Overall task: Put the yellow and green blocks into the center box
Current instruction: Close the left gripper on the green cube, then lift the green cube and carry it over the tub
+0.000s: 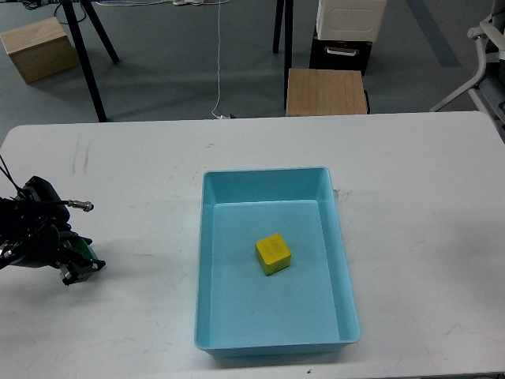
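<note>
- While the white table (pixel 426 181) fills most of the head view, a grey floor lies beyond its far edge, with two tan wooden boxes (pixel 326 91), black stand legs (pixel 88 47) and a white-and-black box (pixel 344 35) standing there.
- On the table, the light blue tray (pixel 207 260) sits at the centre, its long axis running from the near edge to the far edge.
- Inside the tray, just nearer than its middle, rests the yellow block (pixel 273 253), turned so its corners point roughly toward the tray's walls.
- Left of the tray, well apart from it, the left gripper (pixel 75 264) sits low at the table, dark and bunched; its jaws cannot be told apart.
- A sliver of green (pixel 88 253) shows at that gripper, mostly hidden; whether this is the green block, or whether it is gripped, is unclear.
- No right arm shows anywhere around the tray.
</note>
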Motion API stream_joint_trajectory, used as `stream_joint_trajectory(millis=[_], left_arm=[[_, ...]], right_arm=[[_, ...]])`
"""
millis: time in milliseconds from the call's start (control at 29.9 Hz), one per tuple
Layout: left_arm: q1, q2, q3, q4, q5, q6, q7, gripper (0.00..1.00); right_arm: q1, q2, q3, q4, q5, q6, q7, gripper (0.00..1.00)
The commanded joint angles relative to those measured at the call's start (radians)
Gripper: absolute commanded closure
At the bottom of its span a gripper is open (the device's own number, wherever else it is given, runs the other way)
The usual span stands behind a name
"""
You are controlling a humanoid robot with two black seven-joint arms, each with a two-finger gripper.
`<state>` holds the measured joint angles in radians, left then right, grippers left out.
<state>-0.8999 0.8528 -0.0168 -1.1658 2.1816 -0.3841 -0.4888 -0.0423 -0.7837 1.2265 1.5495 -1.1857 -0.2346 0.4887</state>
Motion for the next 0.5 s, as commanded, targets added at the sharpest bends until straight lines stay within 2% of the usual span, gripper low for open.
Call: stream_joint_trajectory(millis=[0, 167, 468], left_arm=[[-0.004, 0.005, -0.002, 0.0, 0.0, 0.004, 0.0, 0.83], [-0.03, 0.032, -0.023, -0.002, 0.0, 0.004, 0.0, 0.84], [-0.249, 0.104, -0.068, -0.069, -0.072, -0.007, 0.0, 0.84]], right_arm=[[0.015, 0.004, 0.011, 0.003, 0.002, 0.0, 0.0, 0.01], [0.105, 0.004, 0.013, 0.007, 0.002, 0.003, 0.0, 0.01], [0.458, -0.045, -0.045, -0.022, -0.009, 0.015, 0.0, 0.01]])
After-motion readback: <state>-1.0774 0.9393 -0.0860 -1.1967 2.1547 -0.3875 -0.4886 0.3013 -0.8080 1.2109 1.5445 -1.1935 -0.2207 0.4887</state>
